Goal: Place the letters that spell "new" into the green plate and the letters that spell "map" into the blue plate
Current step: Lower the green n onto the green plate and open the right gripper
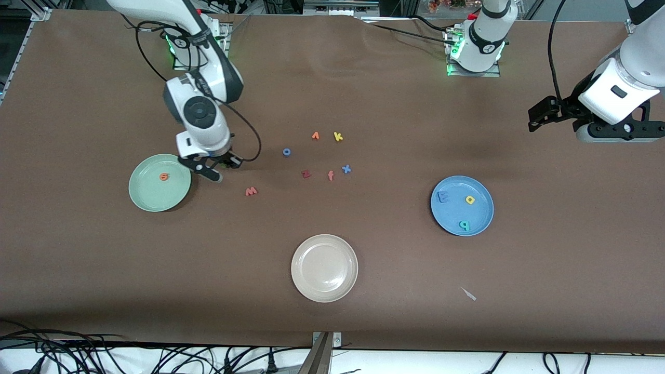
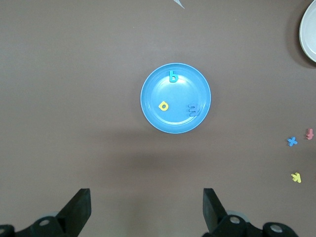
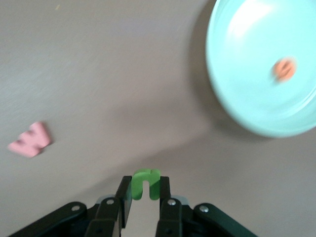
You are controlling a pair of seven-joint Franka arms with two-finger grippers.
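Observation:
My right gripper (image 3: 145, 190) is shut on the green "n" (image 3: 145, 183). It hangs over the table beside the mint-green plate (image 1: 148, 196), between that plate and the salmon "w" (image 1: 251, 191), which lies flat on the table. The orange "e" (image 1: 164, 177) lies in the green plate (image 3: 247, 59). The blue plate (image 1: 451, 215) holds the blue "m" (image 1: 443, 196), yellow "a" (image 1: 470, 199) and teal "p" (image 1: 464, 225). My left gripper (image 2: 146, 200) waits open and empty, high over the table at the left arm's end, looking down on the blue plate (image 2: 177, 91).
A beige plate (image 1: 324, 268) sits nearest the front camera. Loose letters lie mid-table: blue "o" (image 1: 286, 151), an orange letter (image 1: 315, 136), yellow "k" (image 1: 338, 136), blue "x" (image 1: 346, 169), dark red "z" (image 1: 306, 174), salmon "f" (image 1: 331, 175). A white scrap (image 1: 469, 294) lies nearer the camera than the blue plate.

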